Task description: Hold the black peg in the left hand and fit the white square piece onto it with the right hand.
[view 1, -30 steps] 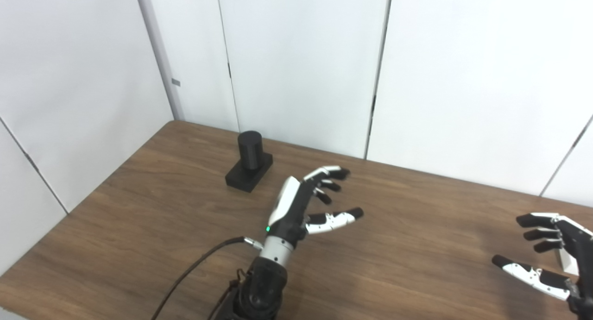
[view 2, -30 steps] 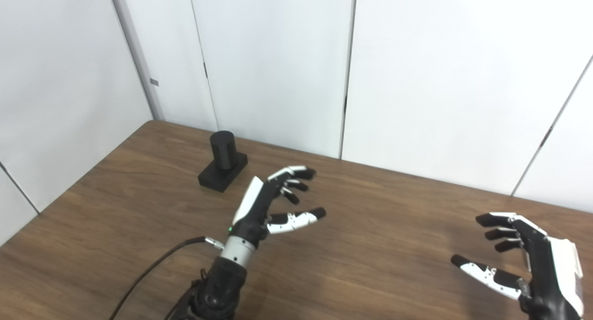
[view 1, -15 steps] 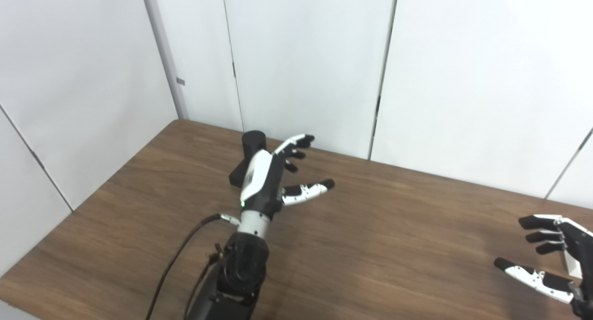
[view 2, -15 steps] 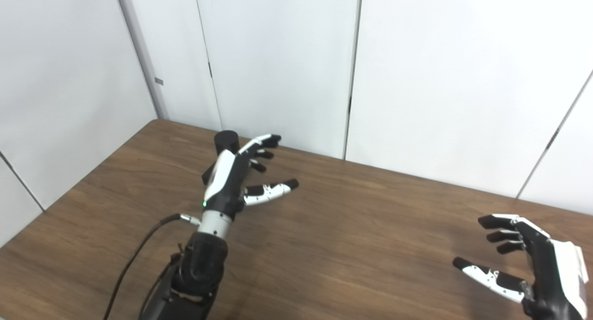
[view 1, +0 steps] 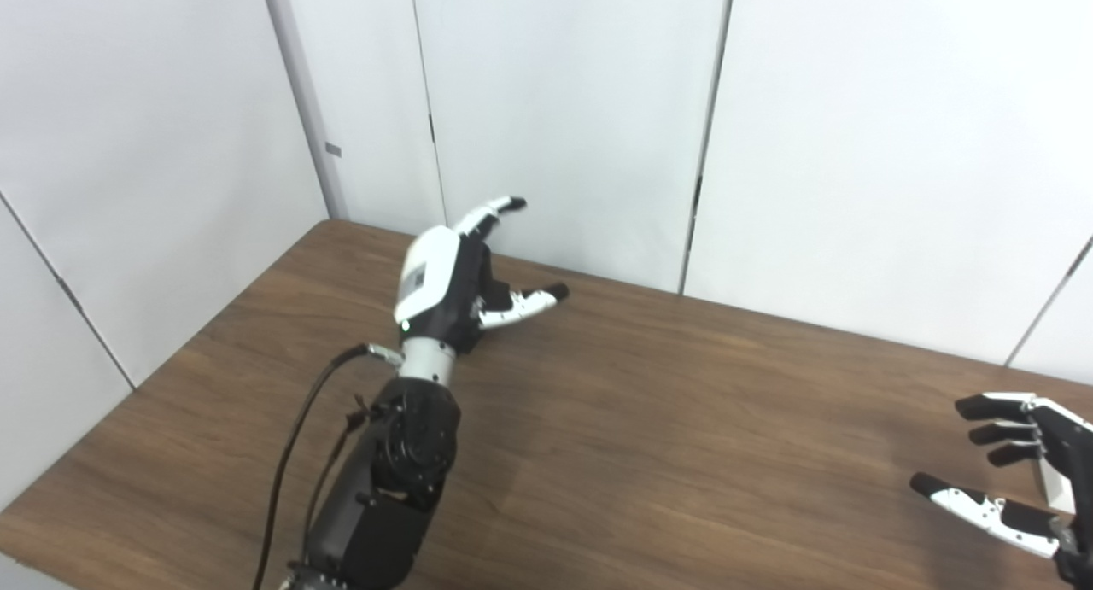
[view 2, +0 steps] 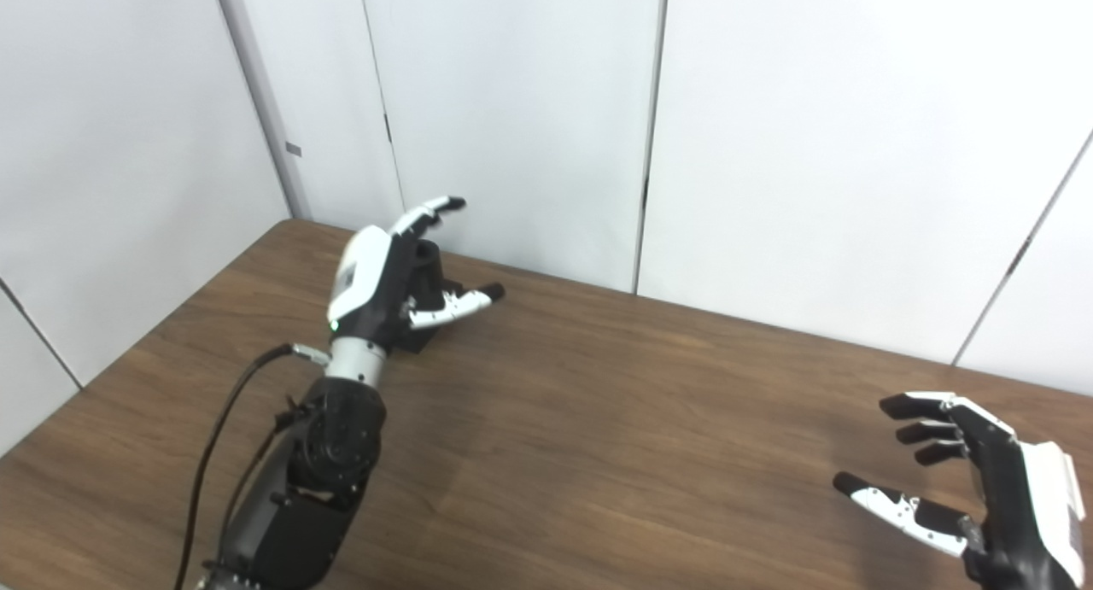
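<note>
Left hand: fingers spread and holding nothing, palm turned toward the peg, thumb pointing right and low over the table; it hovers right at the peg, placed, I judge, to wrap it from the side.
Peg: black, standing on its dark base near the far-left corner; mostly hidden behind the left hand (only a slice shows in the right eye view). Whether the fingers touch it cannot be told.
Right hand: open, fingers curled loosely with a clear gap to the thumb, nothing in it; it waits near the bottom-right corner, well apart from the peg.
White piece: a small white edge shows just behind the right hand's fingers in the left eye view (probably the square piece, too hidden to be sure); it sits near the right hand, which looks ready to take it.
Table: brown wood, bare between the two hands, so the right hand has open room to carry across.
Edges: the wall panels stand close behind the peg, and the table's left edge is near it, so room is tight beyond the left hand.
</note>
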You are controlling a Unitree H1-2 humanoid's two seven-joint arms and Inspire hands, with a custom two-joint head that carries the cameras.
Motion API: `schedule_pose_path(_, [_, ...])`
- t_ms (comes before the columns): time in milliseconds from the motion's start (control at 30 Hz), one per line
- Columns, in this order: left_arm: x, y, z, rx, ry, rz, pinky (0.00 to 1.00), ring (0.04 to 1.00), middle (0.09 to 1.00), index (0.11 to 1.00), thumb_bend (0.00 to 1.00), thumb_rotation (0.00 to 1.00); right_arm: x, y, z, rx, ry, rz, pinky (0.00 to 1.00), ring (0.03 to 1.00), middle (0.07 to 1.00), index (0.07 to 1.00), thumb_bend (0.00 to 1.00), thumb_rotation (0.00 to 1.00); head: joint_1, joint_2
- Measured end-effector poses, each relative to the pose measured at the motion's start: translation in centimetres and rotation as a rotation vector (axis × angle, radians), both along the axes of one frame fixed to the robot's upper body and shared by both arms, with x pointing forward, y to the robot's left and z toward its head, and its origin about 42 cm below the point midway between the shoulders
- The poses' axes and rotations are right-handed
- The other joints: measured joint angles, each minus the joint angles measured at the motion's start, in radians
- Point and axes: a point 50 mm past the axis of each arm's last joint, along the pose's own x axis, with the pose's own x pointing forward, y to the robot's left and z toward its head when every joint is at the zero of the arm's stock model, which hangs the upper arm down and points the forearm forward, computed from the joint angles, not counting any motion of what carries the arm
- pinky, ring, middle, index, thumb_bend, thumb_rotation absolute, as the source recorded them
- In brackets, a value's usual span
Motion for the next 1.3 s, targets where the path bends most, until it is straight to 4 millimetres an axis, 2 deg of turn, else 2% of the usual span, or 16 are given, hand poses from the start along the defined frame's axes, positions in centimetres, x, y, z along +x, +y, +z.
schedule_pose_path(167, [0.6,1.5,-0.1,0.065,-0.013,0.081,0.8,0.926,0.942,0.856,0.92,0.32,0.0,0.0,-0.1,0.001,0.007,-0.001,0.48,0.565,0.626,0.588,0.64,0.0,0.003,0.0])
schedule_pose_path(367, [1.0,2.3,0.5,0.13,0.002,0.206,0.86,0.995,0.969,0.852,0.95,0.33,0.0,0.1,0.0,0.002,0.006,0.001,0.48,0.562,0.624,0.584,0.64,0.0,0.006,0.006])
schedule_pose_path(633, [1.2,2.9,0.7,0.167,0.081,0.352,0.98,1.0,0.999,0.852,1.0,0.4,0.0,0.0,0.0,0.005,0.007,0.002,0.48,0.56,0.627,0.582,0.64,0.0,0.014,0.009])
schedule_pose_path(867, [1.5,3.8,-0.2,0.162,0.183,0.419,0.91,1.0,1.0,0.84,1.0,0.5,0.0,0.0,0.0,0.003,0.009,0.002,0.48,0.56,0.626,0.582,0.64,0.0,0.015,0.009])
schedule_pose_path(933, [1.7,3.9,-0.7,0.163,0.224,0.429,0.9,1.0,1.0,0.836,1.0,0.53,0.0,0.0,0.0,0.003,0.009,0.002,0.47,0.554,0.621,0.513,0.54,0.08,0.015,0.009])
schedule_pose_path(1000, [2.0,3.9,-1.1,0.166,0.259,0.434,0.88,1.0,1.0,0.835,1.0,0.56,0.0,0.0,0.0,0.004,0.009,0.002,0.46,0.551,0.62,0.493,0.51,0.1,0.017,0.011])
schedule_pose_path(1133, [2.6,4.1,-1.8,0.18,0.308,0.452,0.84,1.0,1.0,0.836,1.0,0.58,0.0,0.0,0.0,0.004,0.009,0.002,0.46,0.549,0.621,0.488,0.5,0.11,0.014,0.015])
schedule_pose_path(1300, [3.3,4.4,-2.8,0.188,0.369,0.463,0.83,1.0,1.0,0.845,1.0,0.62,0.0,0.0,0.1,0.004,0.009,0.003,0.46,0.55,0.622,0.488,0.5,0.11,0.012,0.018])
